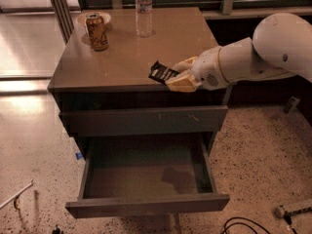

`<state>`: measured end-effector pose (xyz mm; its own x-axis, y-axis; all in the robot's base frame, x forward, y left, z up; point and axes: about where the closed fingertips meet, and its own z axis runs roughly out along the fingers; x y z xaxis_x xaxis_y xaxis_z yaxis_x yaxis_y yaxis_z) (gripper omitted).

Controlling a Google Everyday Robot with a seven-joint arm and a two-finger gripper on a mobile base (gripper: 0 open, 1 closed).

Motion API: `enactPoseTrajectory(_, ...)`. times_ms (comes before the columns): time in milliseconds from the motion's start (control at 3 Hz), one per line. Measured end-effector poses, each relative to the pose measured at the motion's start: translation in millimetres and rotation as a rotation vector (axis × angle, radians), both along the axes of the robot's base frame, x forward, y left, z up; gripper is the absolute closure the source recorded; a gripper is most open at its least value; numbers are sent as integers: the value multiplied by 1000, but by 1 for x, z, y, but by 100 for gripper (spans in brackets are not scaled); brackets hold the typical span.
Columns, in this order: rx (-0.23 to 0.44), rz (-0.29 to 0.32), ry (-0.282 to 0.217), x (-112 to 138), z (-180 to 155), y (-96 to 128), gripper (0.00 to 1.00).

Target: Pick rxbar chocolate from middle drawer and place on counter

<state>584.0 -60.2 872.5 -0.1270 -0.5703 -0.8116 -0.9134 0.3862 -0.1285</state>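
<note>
My gripper reaches in from the right on a white arm and is shut on the rxbar chocolate, a small black bar with white lettering. The bar is tilted, just above the front right part of the tan counter; I cannot tell whether it touches the surface. The middle drawer is pulled open below, its dark grey-green inside bare apart from the arm's shadow.
A soda can stands at the counter's back left in front of a small white dish. A clear water bottle stands at the back centre. The top drawer front has pale scratches. Cables lie on the speckled floor.
</note>
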Motion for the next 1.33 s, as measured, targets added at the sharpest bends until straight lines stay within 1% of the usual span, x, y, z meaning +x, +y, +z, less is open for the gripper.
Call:
enactPoseTrajectory(333,-3,-15,-3,48,2,9,100)
enactPoseTrajectory(667,-8,-29,8,77,1,11,100)
enactPoseTrajectory(1000,-22,-44,30,102,-9,9,100)
enactPoseTrajectory(1333,-28,-51,38,120,-21,6,100)
